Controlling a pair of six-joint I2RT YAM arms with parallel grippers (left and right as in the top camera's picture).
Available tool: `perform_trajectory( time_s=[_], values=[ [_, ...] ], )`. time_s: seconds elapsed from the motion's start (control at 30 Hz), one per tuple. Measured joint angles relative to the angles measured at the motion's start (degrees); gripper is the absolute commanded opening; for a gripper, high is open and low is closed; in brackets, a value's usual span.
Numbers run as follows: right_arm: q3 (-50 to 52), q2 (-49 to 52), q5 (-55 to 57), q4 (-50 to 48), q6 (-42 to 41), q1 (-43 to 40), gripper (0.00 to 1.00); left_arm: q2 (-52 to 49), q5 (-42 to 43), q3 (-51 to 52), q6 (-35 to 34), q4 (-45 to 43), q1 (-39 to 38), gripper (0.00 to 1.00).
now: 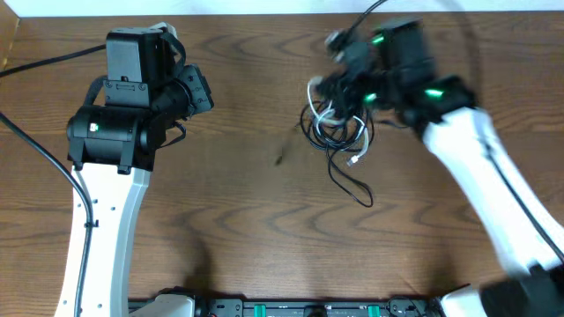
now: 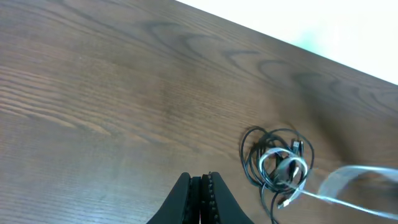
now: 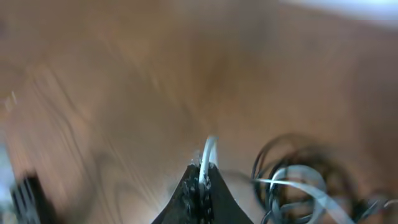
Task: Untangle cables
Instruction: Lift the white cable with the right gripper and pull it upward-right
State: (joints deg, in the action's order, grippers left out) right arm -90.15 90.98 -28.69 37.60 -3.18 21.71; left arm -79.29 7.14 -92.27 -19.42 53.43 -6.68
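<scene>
The right gripper [image 3: 202,173] has its jaws clamped on the white cable [image 3: 209,149], which pokes out just past the tips. Close to the right of those jaws lie the other cables [image 3: 292,179], black loops wound through white, on the table [image 3: 124,93]. The left gripper [image 2: 202,185], jaws together and empty, sits well apart from the heap. With nothing pinning the heap, a pull would likely drag the whole knot along, or the thin cord could slip free.

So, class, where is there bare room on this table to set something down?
Bare table lies between the left arm and the cables, and along the near edge in front of them. The far right is crowded: the right gripper pinches the white cable at the tangle.
</scene>
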Motion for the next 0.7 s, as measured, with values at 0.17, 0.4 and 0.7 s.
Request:
perform_trajectory(
  time_s=[0.17, 0.4, 0.7],
  values=[
    [-4.9, -10.4, 5.1, -1.5, -5.7, -1.0, 0.01, 0.0, 0.0, 0.0, 0.0, 0.0, 0.0, 0.08],
    [-7.3, -18.4, 9.0, -8.5, -11.2, -3.7, 0.01, 0.0, 0.0, 0.0, 0.0, 0.0, 0.0, 0.08],
    [-7.8, -21.9, 11.3, -16.6, -15.0, -4.0, 0.01, 0.0, 0.3, 0.0, 0.0, 0.1, 0.0, 0.08]
  ],
)
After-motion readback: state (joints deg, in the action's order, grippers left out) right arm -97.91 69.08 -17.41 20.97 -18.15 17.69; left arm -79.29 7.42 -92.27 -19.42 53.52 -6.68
